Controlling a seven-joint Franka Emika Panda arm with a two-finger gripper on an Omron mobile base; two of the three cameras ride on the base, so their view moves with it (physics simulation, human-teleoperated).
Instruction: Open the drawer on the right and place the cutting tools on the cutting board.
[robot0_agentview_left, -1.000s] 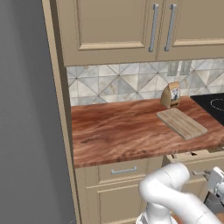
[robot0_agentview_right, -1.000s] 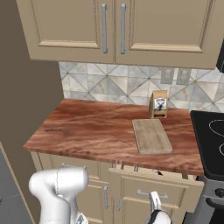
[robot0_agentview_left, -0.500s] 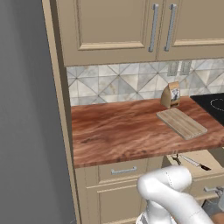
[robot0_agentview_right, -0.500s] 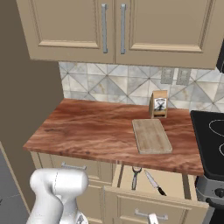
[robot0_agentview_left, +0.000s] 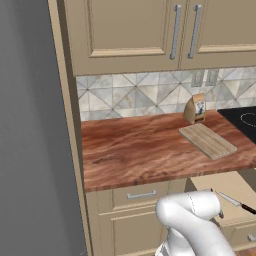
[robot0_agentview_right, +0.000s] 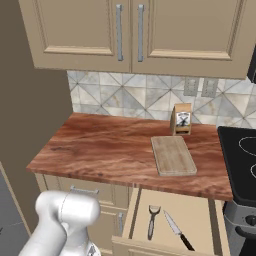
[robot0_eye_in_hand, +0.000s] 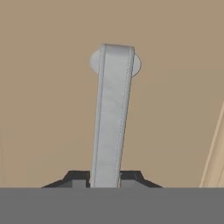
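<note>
Silver drawer handle (robot0_eye_in_hand: 111, 118) sits clamped between the end effector (robot0_eye_in_hand: 105, 177) fingers.

The counter (robot0_agentview_right: 105, 150) looks like polished reddish-brown wood with a wavy grain and a soft shine. The cutting board (robot0_agentview_right: 173, 155) on it is pale wood, matt, with straight lengthwise stripes. The drawer (robot0_agentview_right: 200, 220) has a plain tan inside, smooth and matt, like painted wood. In it, the knife (robot0_agentview_right: 175, 230) has a thin silvery metal blade and a black handle. The drawer handle (robot0_eye_in_hand: 112, 118) is brushed silvery metal, smooth. The small bag (robot0_agentview_right: 182, 119) looks like brown paper. The wall tiles (robot0_agentview_right: 125, 97) look like smooth grey stone.
</note>
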